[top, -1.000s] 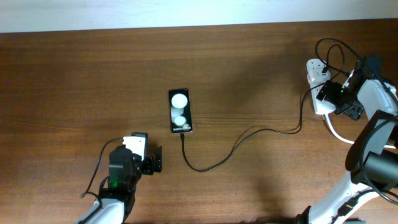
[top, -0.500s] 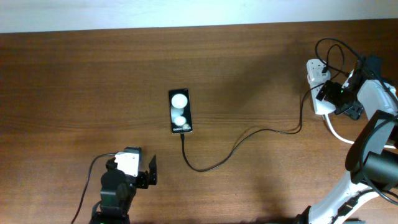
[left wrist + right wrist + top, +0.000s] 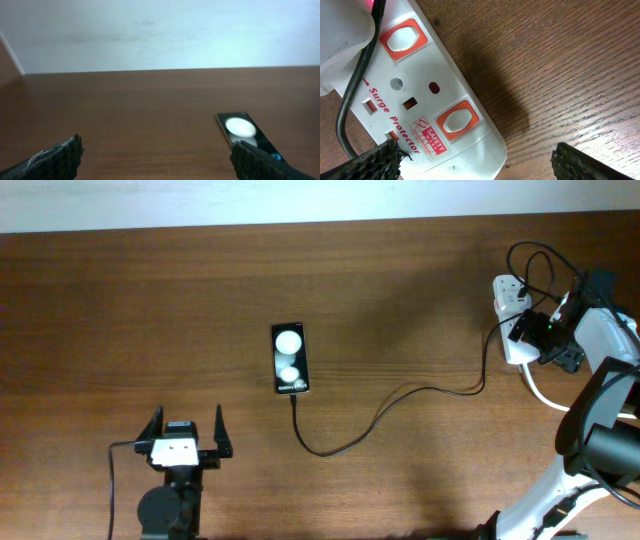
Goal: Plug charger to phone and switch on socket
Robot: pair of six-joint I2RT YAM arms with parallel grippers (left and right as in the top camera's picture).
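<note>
The black phone [image 3: 290,358] lies flat mid-table with two white reflections; it also shows in the left wrist view [image 3: 245,132]. The thin black charger cable [image 3: 400,398] runs from the phone's near end, where its tip touches, in a loop to the white socket strip [image 3: 518,345] at the far right. My left gripper [image 3: 186,428] is open and empty, near-left of the phone [image 3: 157,160]. My right gripper [image 3: 540,338] is open, low over the strip [image 3: 480,165]. The strip [image 3: 485,150] shows two orange-red switches, the nearer one [image 3: 457,120] between my fingers. The white adapter [image 3: 340,40] is plugged in.
A thick white cord [image 3: 540,392] leaves the strip toward the near right. Loops of black wire [image 3: 535,260] lie behind the strip. The table's far edge meets a white wall [image 3: 160,30]. A red glow shows at the strip's top edge [image 3: 370,3].
My left arm has drawn back to the near left and turned to face the far wall, away from the cable. The right arm, phone and cable have not moved.
</note>
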